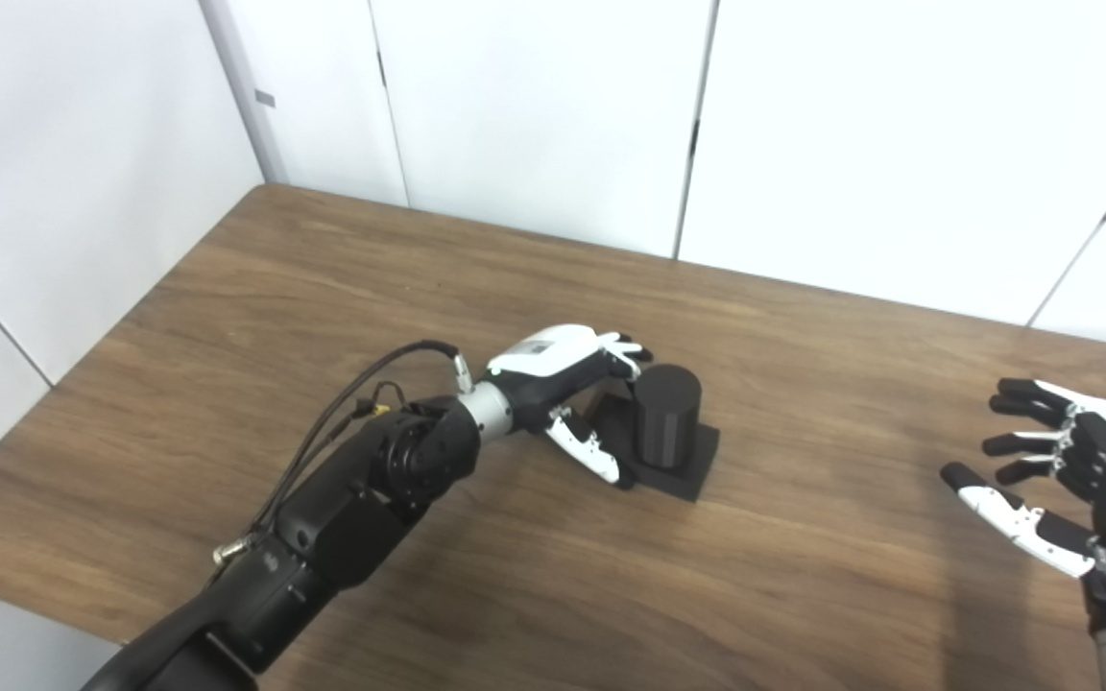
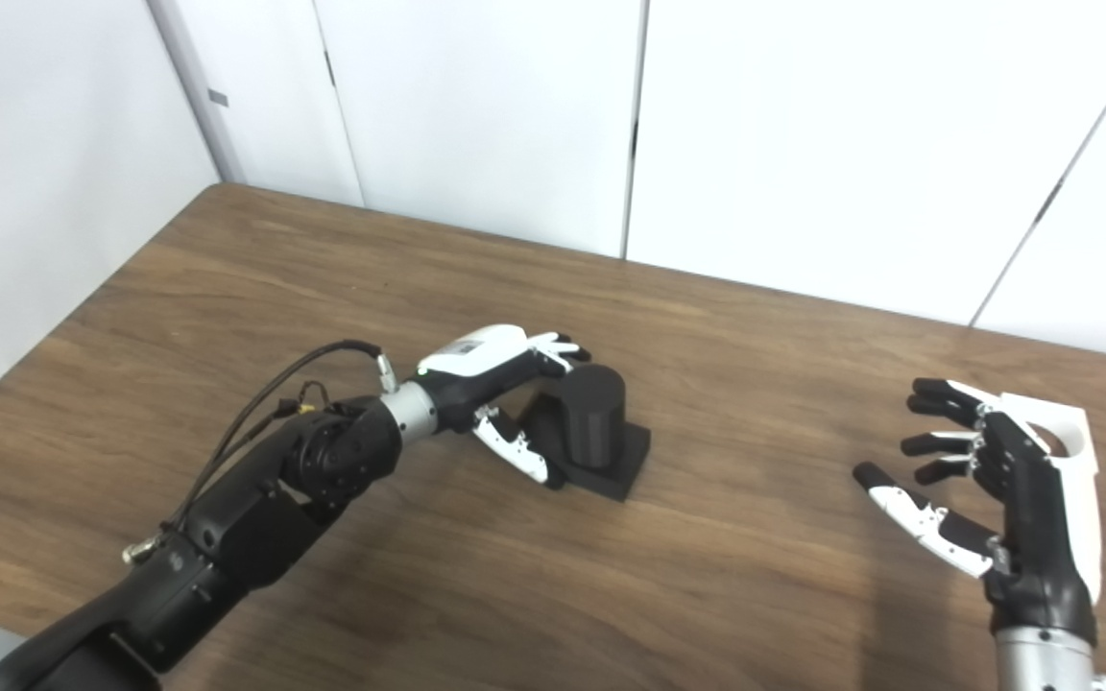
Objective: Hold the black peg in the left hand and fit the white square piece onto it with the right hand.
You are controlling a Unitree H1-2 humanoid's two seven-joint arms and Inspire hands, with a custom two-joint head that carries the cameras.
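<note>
A black cylindrical peg point(image 1: 666, 415) stands upright on its black square base point(image 1: 697, 463) near the middle of the wooden table. My left hand point(image 1: 567, 384) is right beside it on the left. Its fingers point(image 1: 622, 347) reach behind the top of the peg and its thumb point(image 1: 591, 451) lies along the front of the base, with the hand open around the peg. My right hand point(image 2: 1004, 489) hovers open at the far right, palm facing left and fingers spread. A white flat piece point(image 2: 1067, 422) shows just behind that hand, mostly hidden by it.
The wooden table point(image 1: 803, 576) has its left edge at the left and its front edge below. White wall panels point(image 1: 534, 106) rise directly behind its far edge. A black cable point(image 1: 351, 393) loops off my left wrist.
</note>
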